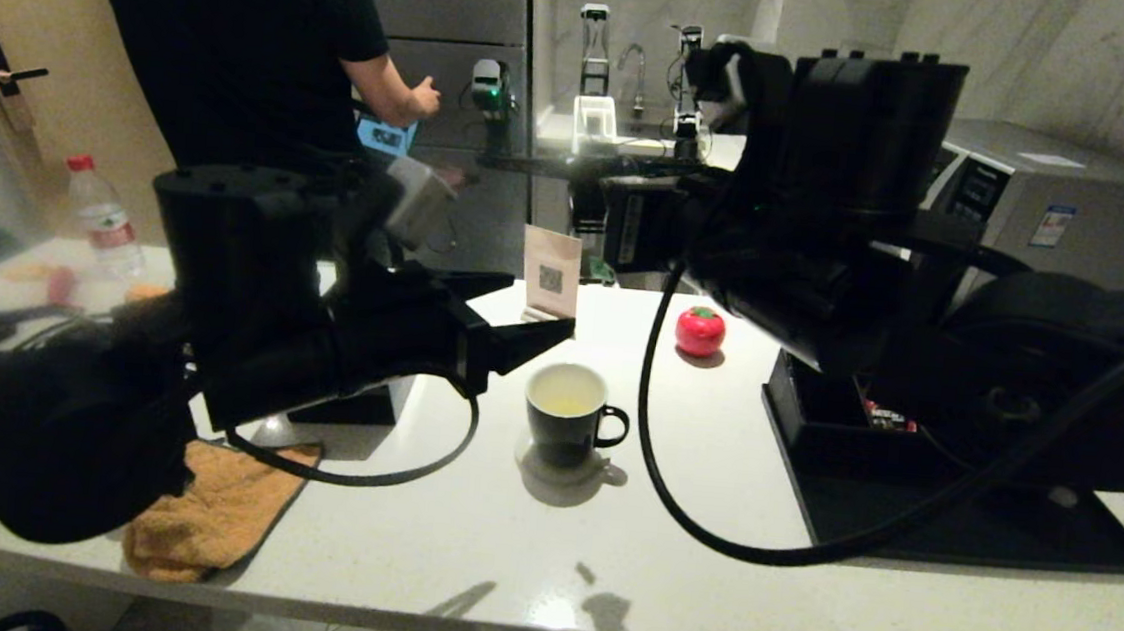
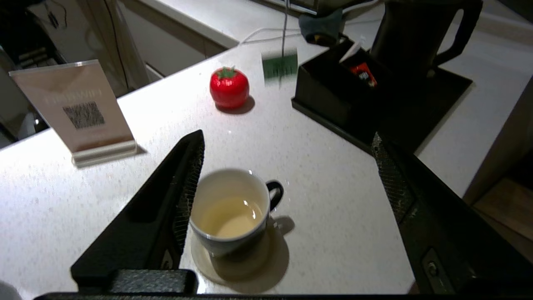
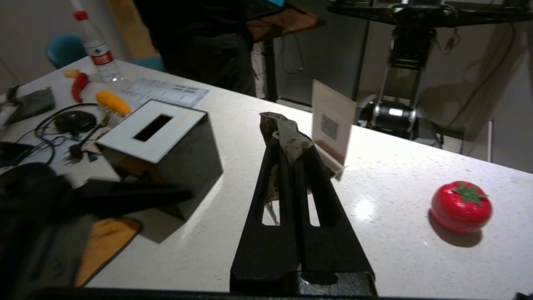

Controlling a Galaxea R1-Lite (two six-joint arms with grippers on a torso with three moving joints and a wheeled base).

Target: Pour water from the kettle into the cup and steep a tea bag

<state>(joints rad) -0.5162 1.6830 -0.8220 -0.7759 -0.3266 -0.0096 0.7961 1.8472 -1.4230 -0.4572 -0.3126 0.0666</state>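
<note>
The black cup [image 1: 566, 411] stands mid-table, and pale yellowish water [image 2: 231, 216] lies low in its white inside. My left gripper [image 2: 287, 137] hovers open just left of and above the cup [image 2: 229, 208], whose rim is beside one finger [image 2: 179, 183]. My right gripper [image 3: 290, 143] is raised above the table and shut on the greyish, stained tea bag [image 3: 291, 135]. The bag's green tag [image 2: 280, 66] dangles on its string. The kettle [image 2: 410, 37] stands upright on the black tray [image 2: 454, 83]. In the head view my right arm hides it.
A red tomato-shaped object [image 1: 700, 329] and a QR sign [image 1: 551, 273] stand behind the cup. The silver-grey tissue box [image 3: 162, 141] and an orange cloth [image 1: 206, 508] lie at the left. A red packet [image 2: 363, 73] sits in the tray's box. A person stands behind the table.
</note>
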